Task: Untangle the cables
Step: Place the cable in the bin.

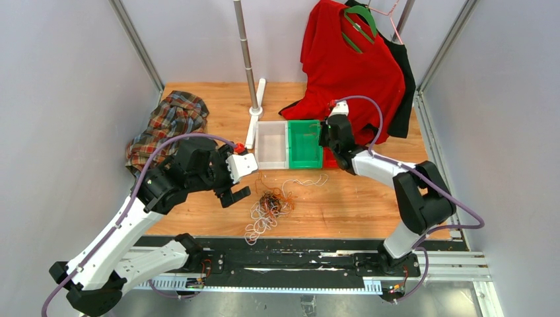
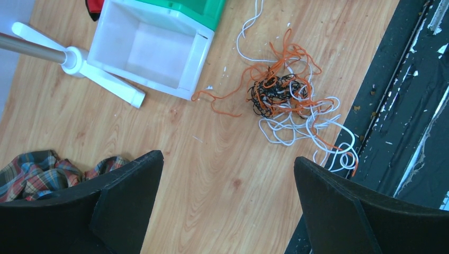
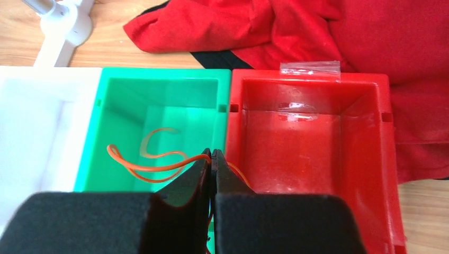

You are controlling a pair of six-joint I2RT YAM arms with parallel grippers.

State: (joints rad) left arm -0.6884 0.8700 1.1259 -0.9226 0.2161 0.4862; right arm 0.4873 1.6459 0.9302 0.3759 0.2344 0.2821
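A tangle of white, orange and black cables (image 1: 267, 206) lies on the wooden table near its front edge, with a loose white strand (image 1: 310, 179) trailing toward the bins. In the left wrist view the tangle (image 2: 280, 95) is ahead and to the right. My left gripper (image 1: 236, 195) is open and empty, hovering just left of the tangle (image 2: 227, 159). My right gripper (image 1: 324, 140) is over the bins, shut (image 3: 212, 153) on an orange cable (image 3: 148, 166) that curls down into the green bin (image 3: 159, 74).
A white bin (image 1: 272, 144), the green bin (image 1: 304, 142) and a red bin (image 3: 307, 76) stand in a row. A pole stand (image 1: 256, 109), a plaid cloth (image 1: 168, 125) and a hanging red shirt (image 1: 356, 66) sit behind.
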